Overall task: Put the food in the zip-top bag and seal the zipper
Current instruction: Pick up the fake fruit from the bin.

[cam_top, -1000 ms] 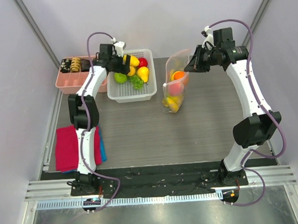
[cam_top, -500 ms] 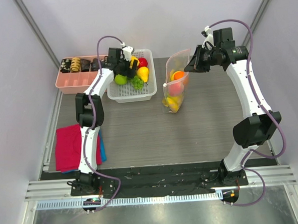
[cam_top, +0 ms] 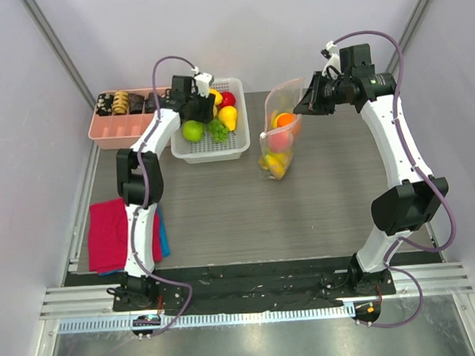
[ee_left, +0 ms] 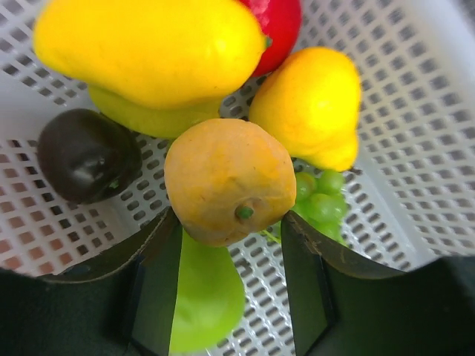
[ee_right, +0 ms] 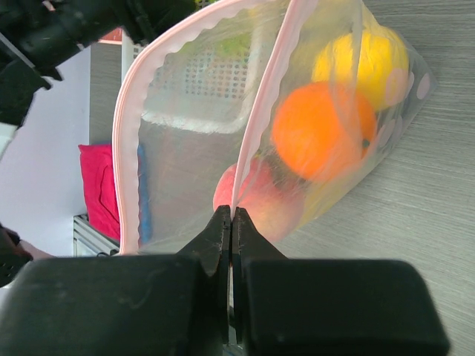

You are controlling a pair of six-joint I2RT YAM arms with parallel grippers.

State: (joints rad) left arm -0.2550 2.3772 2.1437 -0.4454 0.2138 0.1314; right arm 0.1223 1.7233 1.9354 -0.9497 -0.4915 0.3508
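Observation:
In the white slatted basket [cam_top: 212, 152] lies loose food. My left gripper [cam_top: 203, 105] reaches down into it. In the left wrist view the left gripper [ee_left: 231, 222] is shut on an orange-yellow fruit [ee_left: 223, 174], its fingertips [ee_left: 167, 237] pressing the fruit's lower sides. The clear polka-dot zip-top bag [cam_top: 279, 136] stands tilted on the table with its mouth up. My right gripper [cam_top: 301, 104] holds that mouth; in its wrist view the right gripper [ee_right: 231, 215] is shut on one pink zipper [ee_right: 256, 111] strip. The other strip [ee_right: 126, 148] bows away, so the mouth gapes. Inside sit an orange [ee_right: 323, 130], a peach [ee_right: 260, 200] and a yellow fruit [ee_right: 371, 55].
Around the held fruit in the basket are two yellow fruits [ee_left: 148, 48], a red one [ee_left: 278, 30], a dark purple one [ee_left: 85, 152], green grapes [ee_left: 319, 200] and a green fruit [ee_left: 208, 297]. A pink divided tray [cam_top: 115, 130] stands left of the basket. A red cloth [cam_top: 109, 232] lies near left.
My left gripper has swung right over the basket, dropped among the fruit and narrowed its jaws onto the orange-yellow fruit. The right arm and the bag have not moved.

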